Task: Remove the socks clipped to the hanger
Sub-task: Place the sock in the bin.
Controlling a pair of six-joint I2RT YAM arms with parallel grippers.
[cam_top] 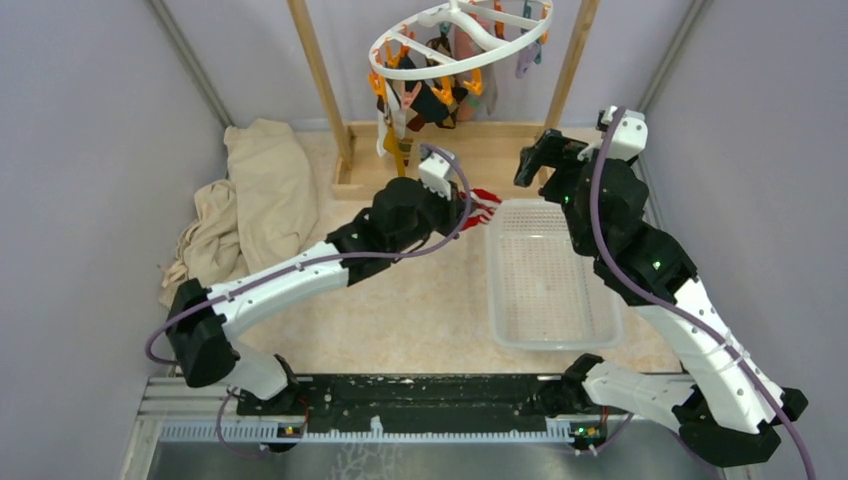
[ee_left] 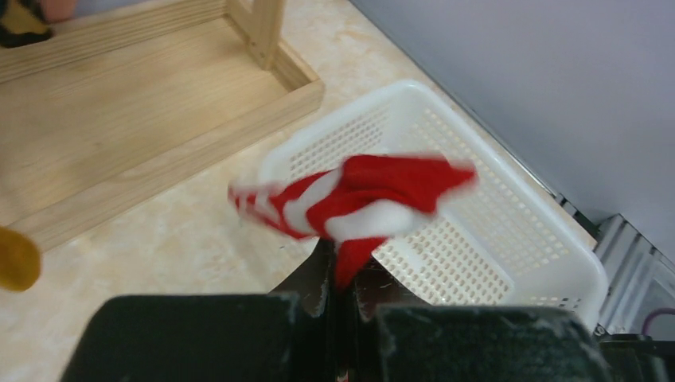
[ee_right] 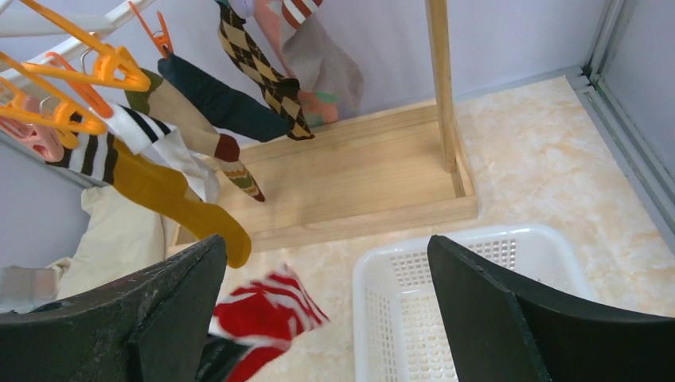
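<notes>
My left gripper [cam_top: 468, 208] is shut on a red-white striped sock [ee_left: 358, 199], held just left of the white perforated basket [cam_top: 600, 330]; the sock also shows in the top view [cam_top: 482, 206] and the right wrist view [ee_right: 263, 314]. The white round hanger [cam_top: 455, 40] hangs from the wooden frame at the back with orange clips [ee_right: 103, 68]. Several socks stay clipped: a mustard yellow one [ee_right: 179, 203], a navy one [ee_right: 215, 99], a brown argyle one [ee_right: 259, 64]. My right gripper [cam_top: 530, 160] is open and empty, above the basket's far end, below the hanger.
The wooden frame's base [cam_top: 480, 150] and posts [cam_top: 320, 80] stand at the back. A beige cloth [cam_top: 255, 190] is heaped at the left. The basket [ee_left: 549, 263] holds nothing visible. Grey walls close both sides.
</notes>
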